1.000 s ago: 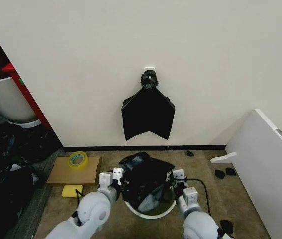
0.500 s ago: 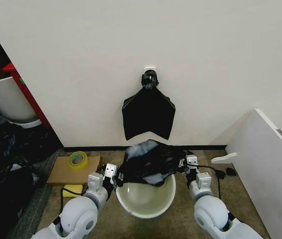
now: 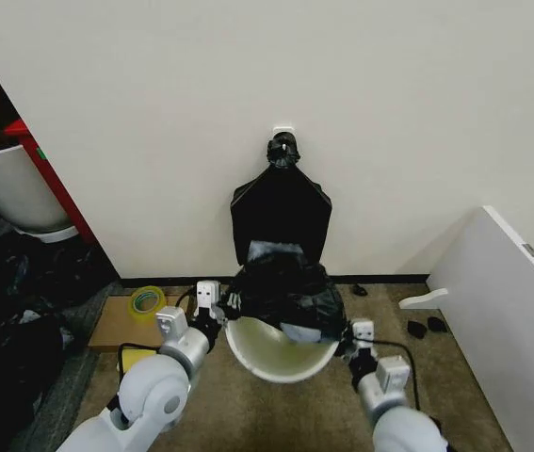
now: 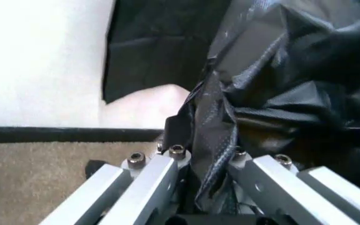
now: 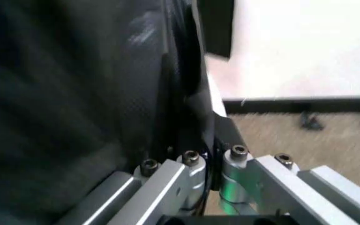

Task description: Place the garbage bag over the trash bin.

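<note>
The glossy, crinkled black garbage bag (image 3: 285, 290) hangs bunched over the far half of the cream-white trash bin (image 3: 278, 358), whose near rim and inner wall are uncovered. At the bag's left edge, beside the bin's left rim, my left gripper (image 3: 218, 305) is shut on it. My right gripper (image 3: 351, 333) is shut on the bag's right edge at the bin's right rim. In the left wrist view a fold of the bag (image 4: 273, 84) runs between the left gripper (image 4: 206, 154). In the right wrist view the bag (image 5: 73, 93) is pinched in the right gripper (image 5: 213, 157).
A flat black bundle (image 3: 281, 215) with a knotted top hangs on the wall just behind the bin. A cardboard sheet (image 3: 116, 325) with a tape roll (image 3: 148, 299) lies to the left. A white board (image 3: 511, 311) stands to the right and a large white tub (image 3: 8, 188) at far left.
The bag rose off the bin's mouth and bunched toward the wall side. My left gripper moved toward the wall; my right gripper drew back toward me, both still holding the bag.
</note>
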Available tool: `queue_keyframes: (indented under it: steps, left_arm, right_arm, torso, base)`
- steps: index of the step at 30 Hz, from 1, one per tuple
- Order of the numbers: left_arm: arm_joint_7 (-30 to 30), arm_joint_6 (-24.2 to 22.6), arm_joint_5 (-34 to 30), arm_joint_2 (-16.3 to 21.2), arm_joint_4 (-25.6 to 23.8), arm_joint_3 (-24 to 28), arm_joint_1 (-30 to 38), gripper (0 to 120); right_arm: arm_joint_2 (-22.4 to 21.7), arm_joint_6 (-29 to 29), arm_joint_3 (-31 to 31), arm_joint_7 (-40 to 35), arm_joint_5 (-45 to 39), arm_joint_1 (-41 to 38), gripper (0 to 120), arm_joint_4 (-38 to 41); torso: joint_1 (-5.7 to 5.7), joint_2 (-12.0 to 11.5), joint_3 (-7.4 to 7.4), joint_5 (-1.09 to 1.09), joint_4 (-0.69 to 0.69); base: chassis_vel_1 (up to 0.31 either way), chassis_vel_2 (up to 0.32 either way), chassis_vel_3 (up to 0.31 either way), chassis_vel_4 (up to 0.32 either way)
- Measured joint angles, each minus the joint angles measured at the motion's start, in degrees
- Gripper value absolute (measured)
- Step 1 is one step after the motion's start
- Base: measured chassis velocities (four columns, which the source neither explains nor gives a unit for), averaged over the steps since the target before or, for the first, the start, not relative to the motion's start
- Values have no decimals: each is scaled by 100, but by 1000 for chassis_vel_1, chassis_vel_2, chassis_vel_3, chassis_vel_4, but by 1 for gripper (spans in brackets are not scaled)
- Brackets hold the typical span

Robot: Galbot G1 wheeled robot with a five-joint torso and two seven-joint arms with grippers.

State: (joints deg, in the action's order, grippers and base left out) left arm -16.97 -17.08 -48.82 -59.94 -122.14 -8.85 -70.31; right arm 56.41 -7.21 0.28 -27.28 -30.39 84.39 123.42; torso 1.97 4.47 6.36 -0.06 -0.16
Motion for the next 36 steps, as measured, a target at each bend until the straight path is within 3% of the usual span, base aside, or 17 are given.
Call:
queue_keyframes:
  steps: [2, 4, 7, 10, 13, 18, 21, 22, 23, 25, 27, 33, 36]
  left_arm:
    - [-17, 6, -97, -52, -12, -63, 42, 0]
    - [-66, -12, -297, -147, -29, -192, 95, 0]
    - [-112, -38, -523, -240, -54, -387, 177, 0]
    - [-133, -46, -616, -261, -23, -492, 232, 0]
    - [-148, -47, -666, -257, 47, -554, 299, 0]
    - [-207, -67, -887, -292, 203, -710, 540, 0]
    - [-264, -60, -1026, -328, 266, -808, 635, 0]
    - [-264, -60, -1026, -328, 266, -808, 635, 0]
    - [-264, -48, -1029, -335, 284, -784, 606, 0]
    - [-265, -41, -1027, -343, 293, -762, 587, 0]
    - [-266, -16, -974, -422, 318, -659, 526, 0]
    - [-264, 4, -871, -544, 324, -515, 486, 0]
    - [-264, 8, -822, -569, 380, -491, 493, 0]
  right_arm:
    - [35, 27, -60, 80, -2, 20, 0, -50]
    - [65, 118, -59, 166, -16, 20, 0, -215]
    - [81, 236, -59, 265, -53, 35, 0, -387]
    - [82, 373, -43, 373, -52, 60, 0, -452]
    - [79, 497, -46, 492, 3, 96, 0, -487]
    - [44, 947, -64, 1011, 675, 186, 0, -860]
    - [63, 1852, 17, 1854, 1550, 229, 0, -1385]
    - [63, 1852, 17, 1854, 1550, 229, 0, -1385]
    - [93, 2307, 76, 2266, 1867, 227, 0, -1556]
    - [109, 2474, 97, 2401, 2000, 221, 0, -1622]
    - [220, 3029, 215, 2645, 2865, 102, 0, -1930]
    - [290, 3308, 445, 2226, 3877, -30, 20, -2378]
    - [171, 4179, 723, 2447, 4219, 42, 33, -2616]
  torso:
    - [-1, 0, -1, 8, 3]
    - [0, 0, 0, -5, 4]
    - [0, 0, -1, 10, 1]
    - [0, 0, -1, -3, 2]
    - [0, 0, -1, 4, 3]
    - [0, 0, 0, 1, 1]
    - [0, 0, 0, 5, 0]
    - [0, 0, 0, 5, 0]
    - [0, 0, 0, 3, 2]
    - [0, 0, 0, -2, 1]
    - [0, 0, -1, 5, 2]
    - [0, 0, 0, 4, 2]
    - [0, 0, 0, 2, 2]
  base:
    - [0, 0, 0, 0]
    - [0, 0, 0, 0]
    - [0, 0, 0, 0]
    - [0, 0, 0, 0]
    - [0, 0, 0, 0]
    - [0, 0, 0, 0]
    - [0, 0, 0, 0]
    - [0, 0, 0, 0]
    - [0, 0, 0, 0]
    - [0, 0, 0, 0]
    - [0, 0, 0, 0]
    - [0, 0, 0, 0]
    - [0, 0, 0, 0]
